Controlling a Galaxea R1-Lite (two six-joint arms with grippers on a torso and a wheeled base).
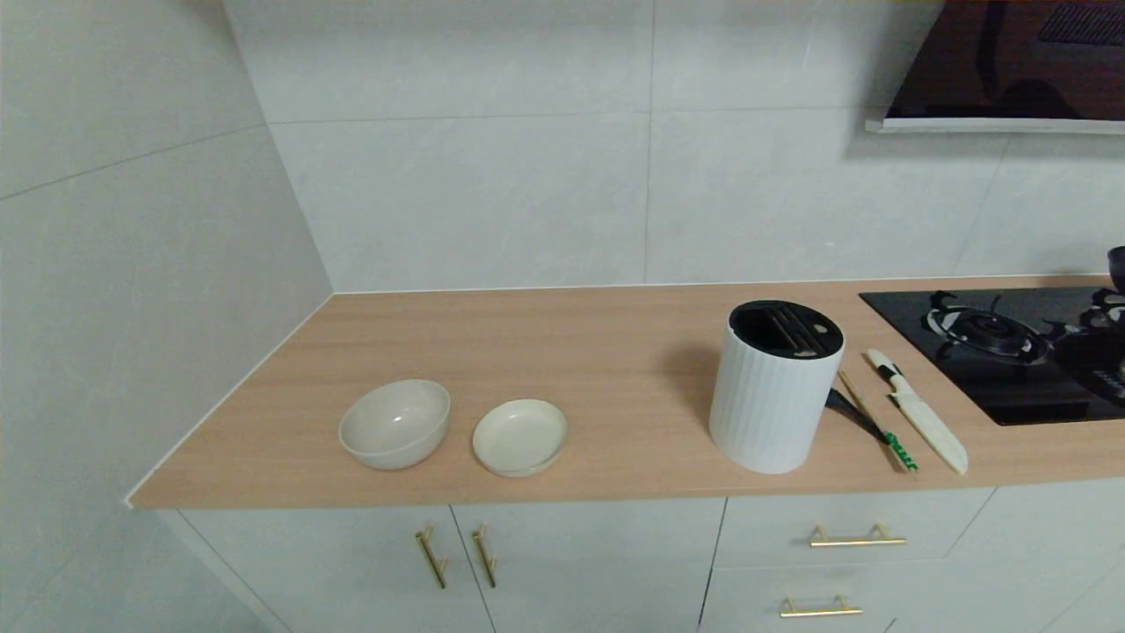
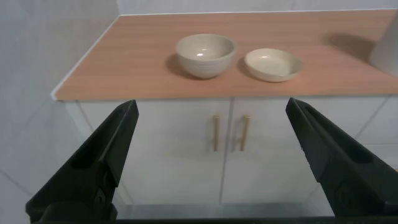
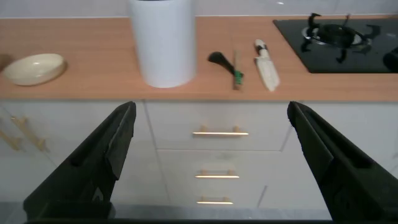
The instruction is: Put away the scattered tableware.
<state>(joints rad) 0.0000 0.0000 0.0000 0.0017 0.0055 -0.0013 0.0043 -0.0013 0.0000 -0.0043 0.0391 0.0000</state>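
On the wooden counter a cream bowl stands at the left, with a shallow cream dish just right of it. A white ribbed utensil holder with a black slotted top stands further right. Beside it lie a black spoon, chopsticks with a green band, and a white knife. My left gripper hangs open in front of the cabinet, below the bowls. My right gripper hangs open before the drawers, below the holder.
A black gas hob is set in the counter at the right, under a dark range hood. Tiled walls close off the counter's left end and back. Cabinet doors and drawers with gold handles lie below the counter edge.
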